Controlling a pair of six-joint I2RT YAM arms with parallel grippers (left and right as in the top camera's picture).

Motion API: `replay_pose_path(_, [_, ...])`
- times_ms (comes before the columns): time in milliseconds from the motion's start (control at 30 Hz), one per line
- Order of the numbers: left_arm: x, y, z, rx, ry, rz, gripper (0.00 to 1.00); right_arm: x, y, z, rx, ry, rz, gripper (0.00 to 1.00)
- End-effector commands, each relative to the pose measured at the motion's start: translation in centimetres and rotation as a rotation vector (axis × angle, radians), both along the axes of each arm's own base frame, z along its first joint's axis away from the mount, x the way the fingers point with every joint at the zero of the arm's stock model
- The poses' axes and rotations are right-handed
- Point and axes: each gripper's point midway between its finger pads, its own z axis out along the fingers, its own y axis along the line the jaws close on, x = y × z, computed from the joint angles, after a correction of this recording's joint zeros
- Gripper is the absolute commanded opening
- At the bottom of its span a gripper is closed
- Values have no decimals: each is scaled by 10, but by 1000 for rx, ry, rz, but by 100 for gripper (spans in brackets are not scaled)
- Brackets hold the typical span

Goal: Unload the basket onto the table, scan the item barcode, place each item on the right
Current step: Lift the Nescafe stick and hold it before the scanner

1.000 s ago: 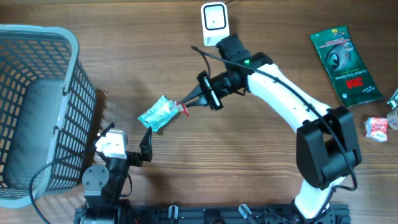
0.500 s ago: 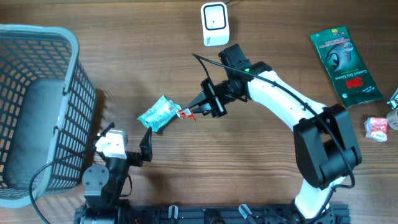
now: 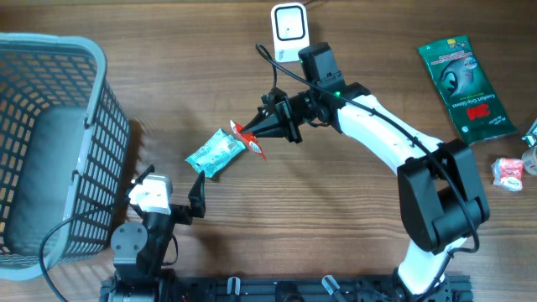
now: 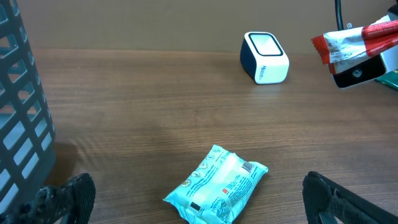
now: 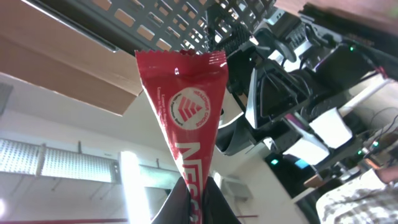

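A thin red sachet hangs above the table middle, pinched at one end by my right gripper, which is shut on it. In the right wrist view the sachet stands up from the shut fingers, its printed face toward the camera, which looks upward at the room. The white barcode scanner stands at the back of the table, just behind the right arm. My left gripper rests open at the front left, its black fingertips wide apart, with a teal packet lying on the table between and beyond them.
A large grey plastic basket fills the left side. A green 3M packet lies at the back right, and a small red-and-white wrapped item lies near the right edge.
The right gripper has swung the red sachet and turned its wrist so the sachet now tilts up and sits slightly further back and left. The left arm and teal packet stayed still.
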Motion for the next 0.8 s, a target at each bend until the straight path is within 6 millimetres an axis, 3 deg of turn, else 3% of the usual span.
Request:
replay_pose_path(0, [0,-2,0,-11,-2,-9,100,-5,-2,7,36,31,44,4])
replay_pose_path(33, [0,-2,0,-11,-2,-9,100,-5,-1,8,47,4,43,4])
replay_pose_path(67, [0,-2,0,-11,-2,-9,100,6,3,-1,48,-140,-13,4])
replay_pose_path(167, [0,-2,0,-11,-2,-9,100,52,8,-33,-33,-592,-188,4])
replay_pose_path(233, [0,-2,0,-11,-2,-9,100,84,-4,-60,-234,-636,-315,5])
replay_pose_path(300, [0,-2,0,-11,-2,-9,100,109,-33,-100,-534,-592,-451,5])
replay_pose_path(400, [0,-2,0,-11,-2,-9,100,121,-88,-140,-920,-493,-600,5])
replay_pose_path(533, [0,-2,0,-11,-2,-9,100,150,-143,-136,-1177,-475,-857,5])
replay_pose_path(633, [0,-2,0,-11,-2,-9,100,172,-159,-124,-1224,-535,-936,5])
replay_pose_path(733, [0,-2,0,-11,-2,-9,100,208,-169,-109,-1211,-622,-993,5])
replay_pose_path(767, [0,-2,0,-11,-2,-9,100,230,-174,-98,-1213,-673,-1019,5])
